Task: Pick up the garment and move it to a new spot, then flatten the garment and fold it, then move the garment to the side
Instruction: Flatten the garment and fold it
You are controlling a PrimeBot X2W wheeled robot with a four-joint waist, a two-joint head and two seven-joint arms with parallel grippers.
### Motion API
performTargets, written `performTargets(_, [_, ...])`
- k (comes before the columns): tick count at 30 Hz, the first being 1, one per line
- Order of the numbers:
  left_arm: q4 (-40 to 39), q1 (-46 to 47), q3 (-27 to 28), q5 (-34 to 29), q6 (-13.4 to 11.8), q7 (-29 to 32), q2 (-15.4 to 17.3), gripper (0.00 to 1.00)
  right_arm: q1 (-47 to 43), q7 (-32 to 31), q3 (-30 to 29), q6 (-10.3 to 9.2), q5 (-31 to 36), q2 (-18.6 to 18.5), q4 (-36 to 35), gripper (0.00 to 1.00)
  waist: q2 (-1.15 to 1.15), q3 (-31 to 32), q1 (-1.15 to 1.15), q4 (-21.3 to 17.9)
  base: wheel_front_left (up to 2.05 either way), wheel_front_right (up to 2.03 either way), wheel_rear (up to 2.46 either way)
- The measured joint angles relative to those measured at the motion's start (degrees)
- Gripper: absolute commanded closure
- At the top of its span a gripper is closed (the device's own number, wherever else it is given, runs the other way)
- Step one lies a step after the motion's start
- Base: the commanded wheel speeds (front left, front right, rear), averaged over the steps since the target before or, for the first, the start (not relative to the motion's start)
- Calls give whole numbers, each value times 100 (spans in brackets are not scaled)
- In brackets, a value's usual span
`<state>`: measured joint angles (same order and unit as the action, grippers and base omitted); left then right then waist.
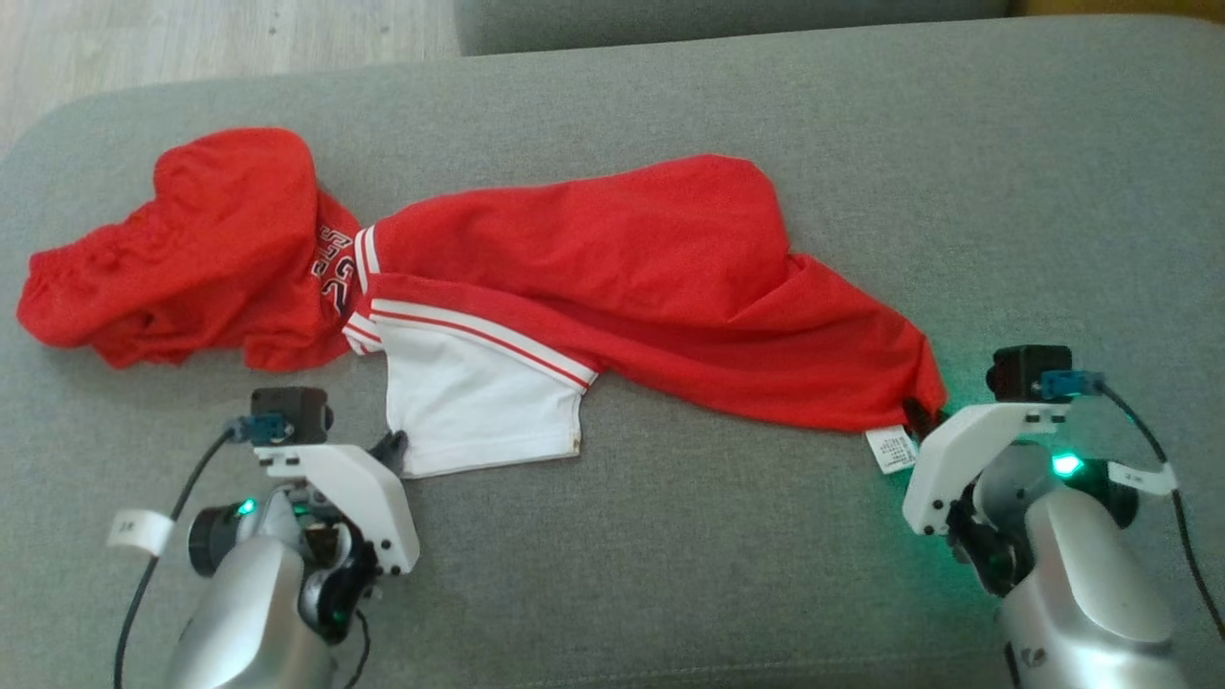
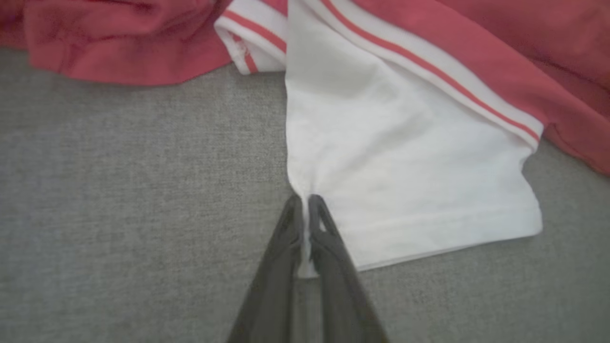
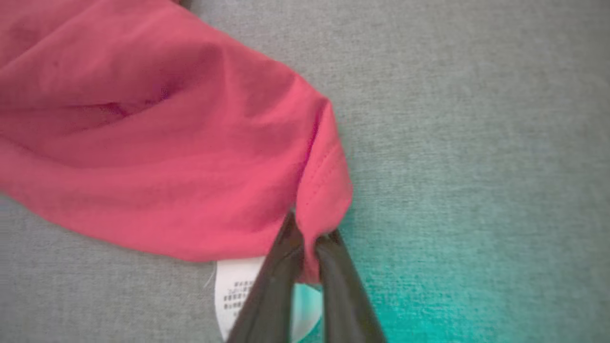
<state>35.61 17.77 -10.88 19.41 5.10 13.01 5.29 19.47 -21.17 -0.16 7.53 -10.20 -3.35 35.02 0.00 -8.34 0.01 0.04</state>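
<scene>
The garment is a red shirt with a white sleeve and red-and-white stripes, lying crumpled across the grey cushion. My left gripper is shut on the near corner of the white sleeve; in the left wrist view the white cloth is pinched between the left gripper's dark fingers. At the red hem's right end my right gripper is shut on the cloth. The right wrist view shows the red hem bunched in the right gripper, a white care label just beneath.
The grey cushion spreads wide around the shirt, with bare fabric in front and to the right. Its back edge meets another grey cushion at the top. A pale wood floor shows at the upper left.
</scene>
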Motion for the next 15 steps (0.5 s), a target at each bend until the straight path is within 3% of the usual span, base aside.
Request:
performTargets(9, [-181, -300, -35, 92, 21, -314, 48, 100, -199, 665, 52, 0, -409, 22, -321, 100, 0, 305, 0, -30, 0, 0, 0])
performTargets(15, [-1187, -574, 91, 314, 81, -557, 281, 100, -304, 946, 252, 0, -1934, 34, -1173, 100, 0, 429, -1, -51, 0, 0, 0])
